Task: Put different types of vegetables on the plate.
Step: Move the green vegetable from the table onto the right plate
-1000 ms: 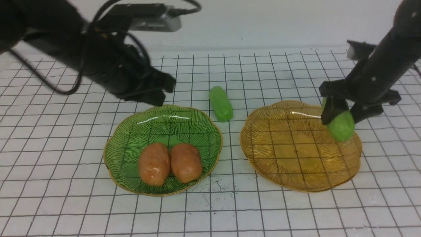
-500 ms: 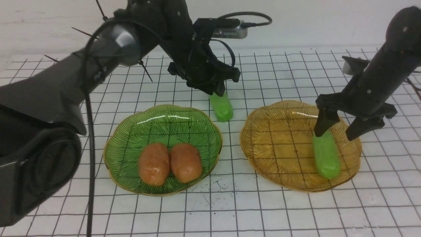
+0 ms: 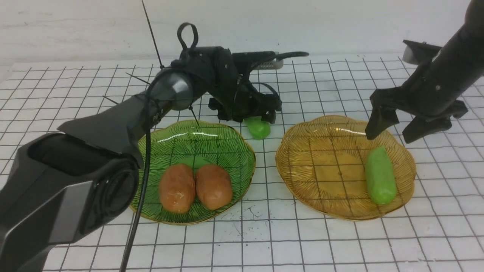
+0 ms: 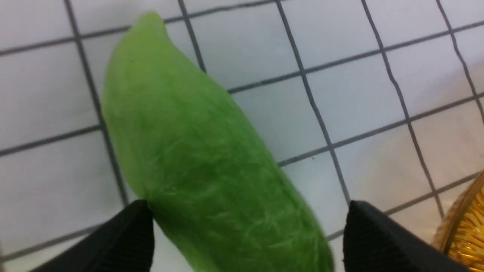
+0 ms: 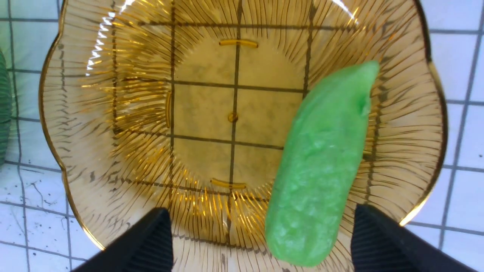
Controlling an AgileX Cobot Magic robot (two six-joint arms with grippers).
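**Left claw straddles the one loose cucumber, just past the green plate**

Nearest, in the near half of the green plate [image 3: 181, 145], two potatoes [image 3: 177, 192] lie side by side, touching. Right of the green plate, close to it but apart, sits the amber plate [image 3: 321, 166]. The plated cucumber [image 3: 380, 180] lies in it on the side away from the green plate, its long axis running near to far. The right claw [image 3: 391, 135] hangs above that cucumber's far end, spread wide and pinching nothing.

Farther off, the loose cucumber [image 3: 258, 127] lies on the worktop [image 3: 340, 241] just past the green plate's far right rim. Only its near end shows from the front, under the left claw [image 3: 247, 117]. That claw is spread, with a finger down on each side of the cucumber.

The left wrist view shows the relation that matters. The cucumber's long axis runs away from the claw, a little skewed, so the closing line crosses its short width. One finger [image 4: 124, 238] is touching or just beside the skin and the other stands apart, so the cucumber sits off-centre in the gap.

The step in hand looks like the grasp, and the left arm is plainly the nearer one. Closing will likely nudge the cucumber sideways before both fingers bite, and the smooth rounded skin may swivel or slip. The amber plate seems the goal, with bare room on its side facing the green plate
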